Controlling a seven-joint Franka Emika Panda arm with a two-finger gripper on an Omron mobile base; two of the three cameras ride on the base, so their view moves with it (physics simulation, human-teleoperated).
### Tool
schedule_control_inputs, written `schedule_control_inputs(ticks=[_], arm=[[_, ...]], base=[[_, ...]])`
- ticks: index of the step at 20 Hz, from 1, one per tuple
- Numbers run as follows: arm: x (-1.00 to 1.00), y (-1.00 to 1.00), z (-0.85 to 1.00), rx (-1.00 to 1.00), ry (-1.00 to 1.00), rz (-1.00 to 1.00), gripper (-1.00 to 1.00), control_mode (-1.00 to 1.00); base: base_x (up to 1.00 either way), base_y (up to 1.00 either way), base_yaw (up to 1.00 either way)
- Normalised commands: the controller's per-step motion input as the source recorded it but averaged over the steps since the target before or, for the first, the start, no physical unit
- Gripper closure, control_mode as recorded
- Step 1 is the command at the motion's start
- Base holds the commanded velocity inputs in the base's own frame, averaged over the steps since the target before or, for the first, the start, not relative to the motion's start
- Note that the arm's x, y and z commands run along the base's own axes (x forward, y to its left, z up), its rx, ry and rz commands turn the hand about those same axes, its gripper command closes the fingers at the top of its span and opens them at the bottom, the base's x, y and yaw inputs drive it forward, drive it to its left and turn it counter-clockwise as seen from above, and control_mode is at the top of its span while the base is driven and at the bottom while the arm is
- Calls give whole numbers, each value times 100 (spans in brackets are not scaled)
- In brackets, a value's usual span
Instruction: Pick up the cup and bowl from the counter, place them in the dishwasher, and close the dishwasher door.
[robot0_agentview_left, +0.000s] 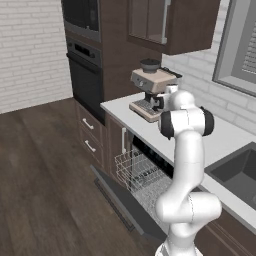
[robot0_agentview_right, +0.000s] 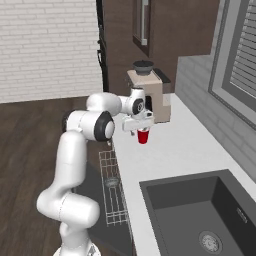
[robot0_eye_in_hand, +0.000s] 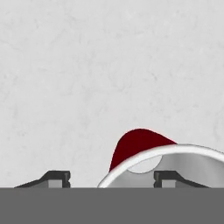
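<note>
Cup (robot0_agentview_right: 143, 136): on the counter (robot0_agentview_right: 185, 145), just in front of the coffee machine (robot0_agentview_right: 150, 92).
Gripper (robot0_agentview_right: 138, 131): directly above the cup (one fingertip inside its rim).
Sink (robot0_agentview_right: 200, 215): set in the counter, well apart from the cup.
Dishwasher door (robot0_agentview_left: 117, 202): folded down below the counter edge, rack (robot0_agentview_left: 137, 172) above it.

- The arm (robot0_agentview_left: 187, 165) is glossy white, built of thick rounded tubular links.
- Dark, near-black bands ring the joints, clearest at the bulbous elbow.
- The base segment is a fat white rounded housing.
- The wrist carries a round dark cap with a small pale mark.
- The gripper (robot0_agentview_right: 138, 125) has a flat white bar body.
- Its fingertips (robot0_eye_in_hand: 56, 178) are small, dark and blocky, with grey pads.
</note>
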Motion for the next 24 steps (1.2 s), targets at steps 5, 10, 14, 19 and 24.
schedule_control_inputs(ticks=[5, 10, 14, 19, 24], arm=[[-3, 0, -14, 0, 2, 8, 100, -100], [-29, 2, -14, 0, 2, 4, 100, -100], [-62, 35, -7, 0, 1, 1, 100, -100], [-98, 75, 0, 1, 0, 1, 100, -100], [-87, 100, -7, 0, 2, 4, 100, -100]], base=[[0, 0, 0], [0, 0, 0], [0, 0, 0], [0, 0, 0], [0, 0, 0]])
